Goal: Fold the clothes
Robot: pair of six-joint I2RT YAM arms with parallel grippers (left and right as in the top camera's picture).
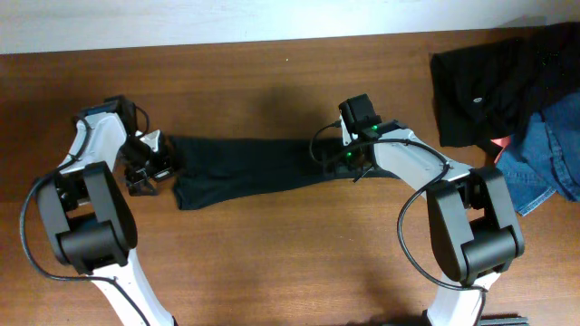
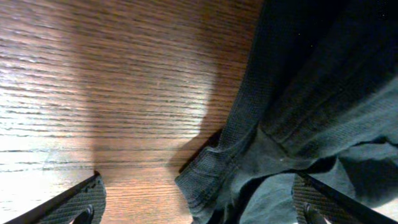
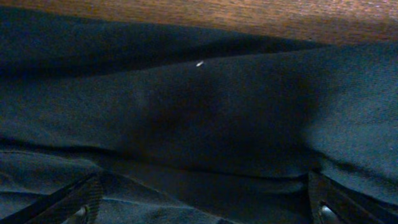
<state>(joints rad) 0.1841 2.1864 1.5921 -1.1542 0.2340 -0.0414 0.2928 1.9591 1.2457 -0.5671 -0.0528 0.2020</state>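
Clothes (image 1: 245, 167) lie as a long dark strip across frame centre on table (image 1: 272, 263). Left gripper (image 1: 149, 167), jaws spread, at strip's left end; right gripper (image 1: 349, 161), jaws spread, over right end.

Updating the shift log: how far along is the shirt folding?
Done: the black T-shirt lies folded lengthwise into a narrow strip. In hand: the left gripper and right gripper hover open over its two ends, gripping nothing. Left: probably folding the strip crosswise; other clothes wait piled to the right.
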